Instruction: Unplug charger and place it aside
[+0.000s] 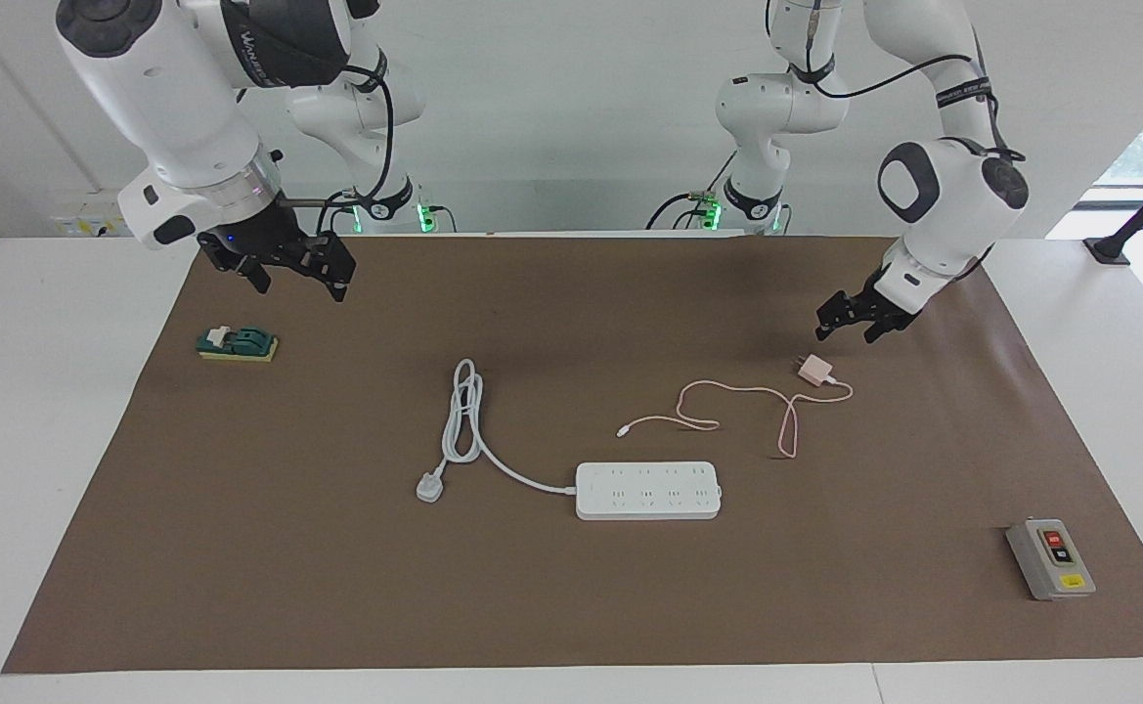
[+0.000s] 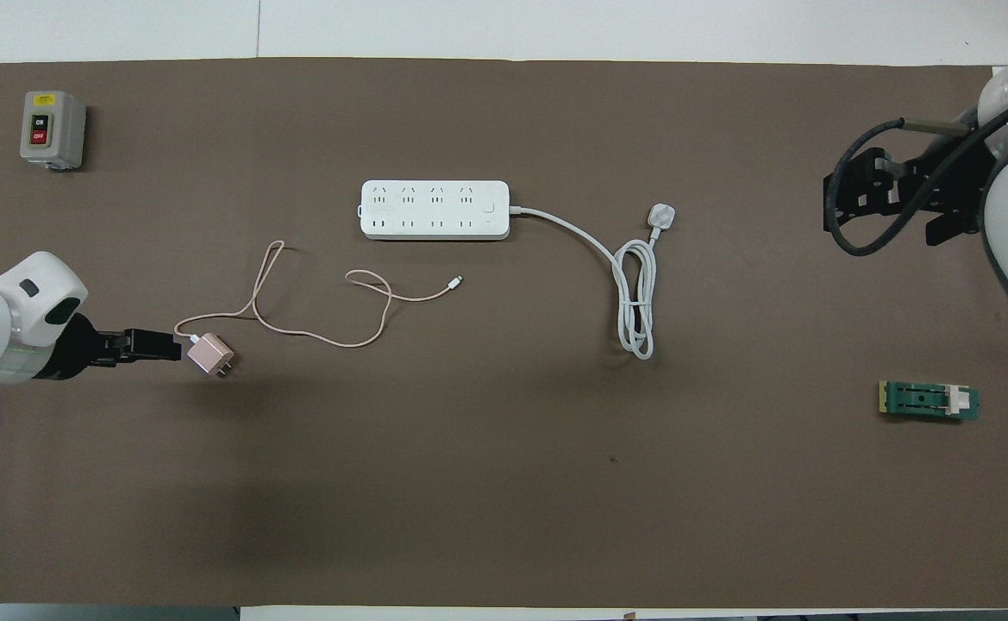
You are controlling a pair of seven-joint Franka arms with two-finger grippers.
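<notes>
The pale-pink charger [image 1: 813, 370] lies on the brown mat, out of the white power strip [image 1: 649, 490], nearer to the robots than the strip and toward the left arm's end. Its thin pink cable [image 1: 727, 391] snakes across the mat to a white tip [image 1: 621, 430]. My left gripper [image 1: 850, 328] hangs open and empty above the mat beside the charger, not touching it. In the overhead view the left gripper [image 2: 154, 345] is next to the charger [image 2: 210, 354]. My right gripper [image 1: 297, 279] is open and empty, raised over the mat's right-arm end.
The power strip's thick white cord [image 1: 463, 411] loops to a white three-pin plug [image 1: 430, 486]. A green and yellow block [image 1: 237, 344] lies under the right gripper's side. A grey switch box [image 1: 1050, 559] stands at the corner farthest from the robots at the left arm's end.
</notes>
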